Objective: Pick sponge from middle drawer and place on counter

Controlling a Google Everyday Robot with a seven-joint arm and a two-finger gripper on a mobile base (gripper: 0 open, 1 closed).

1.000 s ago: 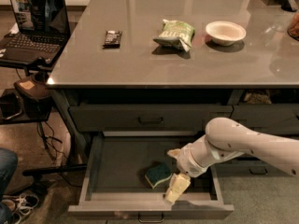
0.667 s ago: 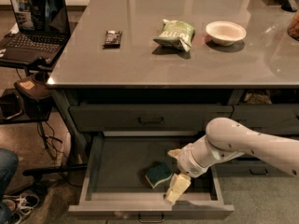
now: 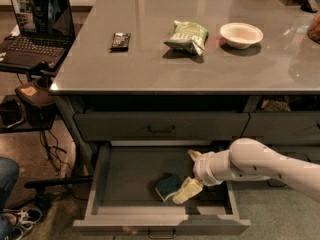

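The sponge (image 3: 167,186), dark green on top with a yellow body, lies on the floor of the open middle drawer (image 3: 125,171), near its centre. My gripper (image 3: 190,173) reaches into the drawer from the right, just right of the sponge. It is open: one cream finger (image 3: 186,190) lies against the sponge's right edge, the other points toward the drawer's back. The sponge rests on the drawer floor, not lifted. The grey counter (image 3: 150,59) spans the top of the view above the drawers.
On the counter are a light-green snack bag (image 3: 187,35), a white bowl (image 3: 241,34) and a small dark object (image 3: 120,40). A closed upper drawer (image 3: 161,126) sits above the open one. A laptop (image 3: 36,21) on a side stand is at left.
My gripper has shifted slightly toward the back of the drawer. The sponge has not moved.
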